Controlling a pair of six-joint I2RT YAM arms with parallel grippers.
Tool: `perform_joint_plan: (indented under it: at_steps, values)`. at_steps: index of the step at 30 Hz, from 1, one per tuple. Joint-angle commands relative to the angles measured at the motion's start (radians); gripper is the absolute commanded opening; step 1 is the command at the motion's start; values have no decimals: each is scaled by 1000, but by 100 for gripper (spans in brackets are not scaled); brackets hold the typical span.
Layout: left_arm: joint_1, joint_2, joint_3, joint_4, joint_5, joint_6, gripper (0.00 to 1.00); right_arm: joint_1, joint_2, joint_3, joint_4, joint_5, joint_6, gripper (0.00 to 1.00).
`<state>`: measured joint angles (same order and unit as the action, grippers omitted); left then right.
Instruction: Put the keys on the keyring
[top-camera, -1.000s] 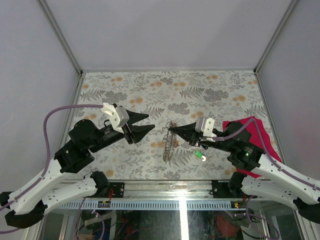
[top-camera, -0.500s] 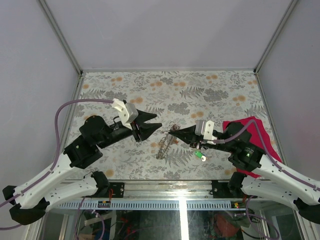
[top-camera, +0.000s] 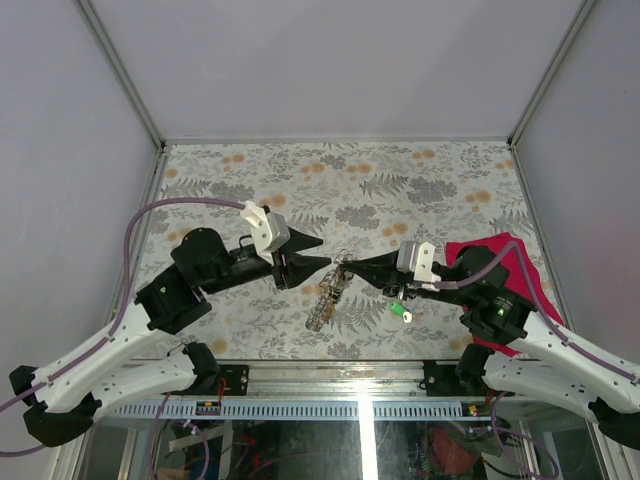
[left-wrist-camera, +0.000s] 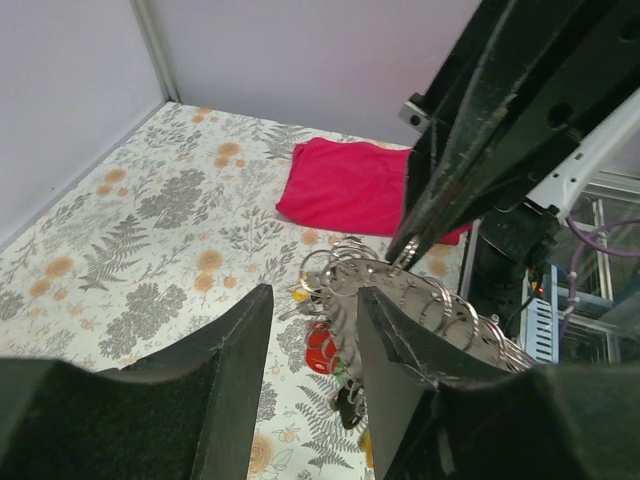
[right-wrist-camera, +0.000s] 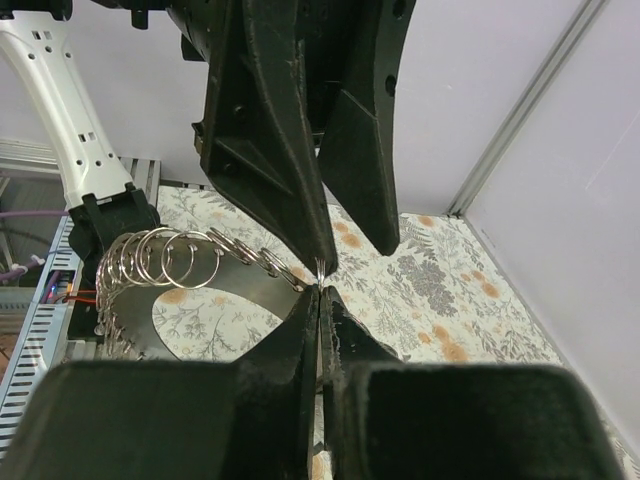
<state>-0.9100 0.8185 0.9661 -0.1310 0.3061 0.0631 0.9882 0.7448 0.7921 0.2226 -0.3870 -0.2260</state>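
My right gripper (top-camera: 346, 266) is shut on the thin silvery keyring (right-wrist-camera: 318, 268) and holds it above the table; its chain of rings (top-camera: 322, 303) hangs down to the left. The keyring (left-wrist-camera: 347, 266) also shows in the left wrist view, with red (left-wrist-camera: 322, 346), yellow (left-wrist-camera: 299, 293) and black (left-wrist-camera: 348, 405) key heads bunched under it. My left gripper (top-camera: 325, 252) is open, its tips just left of the ring, with the ring ahead of its fingers (left-wrist-camera: 215, 380). A green key (top-camera: 397, 311) lies on the table under the right gripper.
A crimson cloth (top-camera: 520, 270) lies at the right edge of the table, beside the right arm. The flowered table top (top-camera: 300, 180) is walled by grey panels at the back and sides.
My left gripper has moved right and forward, from well left of the ring to right beside it. The right gripper has kept hold of the ring; the chain has swung a little.
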Motion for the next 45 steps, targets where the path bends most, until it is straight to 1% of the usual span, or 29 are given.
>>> perform_joint_plan:
  at_steps: [1,8,14,18,21,25,34,41,45]
  values:
    - [-4,-35,14,20,102,34,40,3,-28,32,115,-16,2,0]
    - [-5,-61,-18,90,134,37,40,4,-25,31,116,-64,7,0]
    - [-5,-38,-13,93,167,44,39,3,-18,36,120,-82,22,0]
    - [-5,-29,-12,93,179,47,36,3,-13,37,132,-92,29,0]
    - [-5,-22,-6,93,189,50,31,4,-8,37,138,-97,34,0]
    - [-5,-13,4,93,224,55,28,3,0,35,151,-101,43,0]
    - [-6,0,12,93,289,69,24,3,5,33,161,-105,56,0]
    - [-6,2,16,103,293,72,19,3,10,32,161,-118,63,0]
    - [-4,1,18,117,300,72,18,4,12,31,149,-125,65,0]
